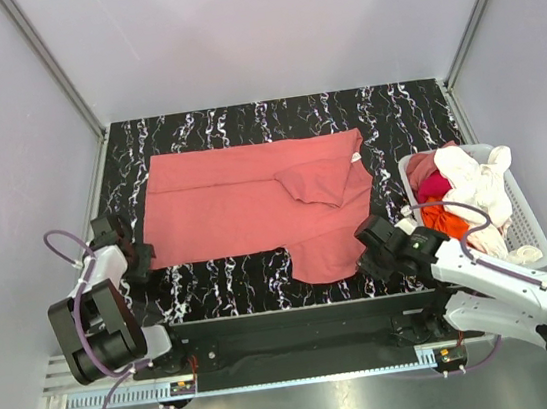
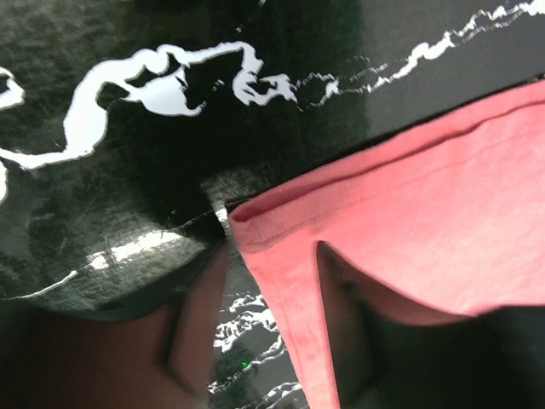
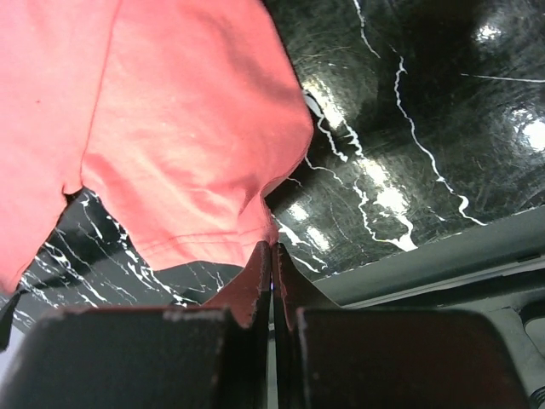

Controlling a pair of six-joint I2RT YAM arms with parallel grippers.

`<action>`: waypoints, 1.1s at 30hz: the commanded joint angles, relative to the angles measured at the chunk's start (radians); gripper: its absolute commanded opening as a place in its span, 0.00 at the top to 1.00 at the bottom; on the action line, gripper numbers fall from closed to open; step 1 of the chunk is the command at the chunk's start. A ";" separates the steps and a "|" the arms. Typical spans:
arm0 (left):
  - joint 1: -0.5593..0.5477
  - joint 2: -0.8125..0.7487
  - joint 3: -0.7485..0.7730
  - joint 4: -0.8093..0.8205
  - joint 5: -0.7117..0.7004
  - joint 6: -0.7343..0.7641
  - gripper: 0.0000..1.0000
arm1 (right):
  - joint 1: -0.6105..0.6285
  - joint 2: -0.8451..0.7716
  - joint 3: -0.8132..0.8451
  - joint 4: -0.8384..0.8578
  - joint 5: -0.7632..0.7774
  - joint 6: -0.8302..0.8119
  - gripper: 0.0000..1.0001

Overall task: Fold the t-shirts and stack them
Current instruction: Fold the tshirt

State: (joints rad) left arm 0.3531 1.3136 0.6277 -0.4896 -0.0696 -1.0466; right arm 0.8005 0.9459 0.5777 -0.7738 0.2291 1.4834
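Observation:
A large salmon-pink t-shirt (image 1: 234,210) lies spread on the black marbled table (image 1: 222,272), one sleeve folded in over its right part. My left gripper (image 1: 142,254) is at the shirt's near left corner. In the left wrist view (image 2: 268,341) its jaws stand apart, and the hem corner (image 2: 281,247) lies between the two fingers. My right gripper (image 1: 368,249) is at the shirt's near right flap. In the right wrist view (image 3: 272,249) its jaws are shut, with the puckered edge of the cloth (image 3: 170,128) pinched at their tips.
A white slatted basket (image 1: 528,221) stands at the right, holding cream (image 1: 477,178), orange (image 1: 444,217) and magenta (image 1: 432,184) shirts. The table's near edge (image 3: 426,256) is just behind the right gripper. Grey walls enclose the table.

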 commanded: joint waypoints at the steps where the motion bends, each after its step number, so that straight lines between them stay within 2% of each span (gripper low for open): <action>1: 0.004 0.018 0.004 0.003 -0.064 -0.007 0.54 | 0.009 -0.022 0.039 0.016 0.059 -0.028 1.00; 2: 0.004 0.015 0.003 0.002 -0.068 -0.004 0.62 | 0.009 -0.025 0.043 0.018 0.064 -0.031 1.00; 5: 0.004 0.006 0.009 0.003 -0.087 0.005 0.77 | 0.009 -0.036 0.065 0.018 0.084 -0.046 1.00; 6: 0.006 0.007 0.020 0.005 -0.087 0.010 0.86 | 0.009 -0.033 0.079 0.018 0.091 -0.061 1.00; 9: 0.006 0.010 0.040 0.042 -0.068 0.039 0.99 | 0.009 -0.021 0.091 0.018 0.114 -0.080 1.00; 16: 0.004 -0.031 0.070 0.102 -0.004 0.092 1.00 | 0.009 0.001 0.128 0.005 0.197 -0.123 1.00; 19: -0.002 -0.057 0.101 0.121 0.016 0.108 1.00 | 0.009 0.013 0.188 0.004 0.264 -0.192 1.00; 22: -0.009 -0.013 0.150 0.135 0.063 0.122 1.00 | 0.008 0.076 0.254 0.013 0.337 -0.270 1.00; 26: -0.012 0.071 0.191 0.141 0.102 0.103 1.00 | -0.027 0.186 0.344 0.083 0.346 -0.475 1.00; 33: -0.020 0.191 0.311 0.167 0.139 0.108 1.00 | -0.178 0.419 0.574 0.120 0.250 -0.785 1.00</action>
State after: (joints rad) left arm 0.3397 1.4708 0.8513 -0.3801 0.0322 -0.9497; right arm 0.6682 1.3102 1.0348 -0.6991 0.4828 0.8989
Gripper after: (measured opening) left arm 0.016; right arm 0.011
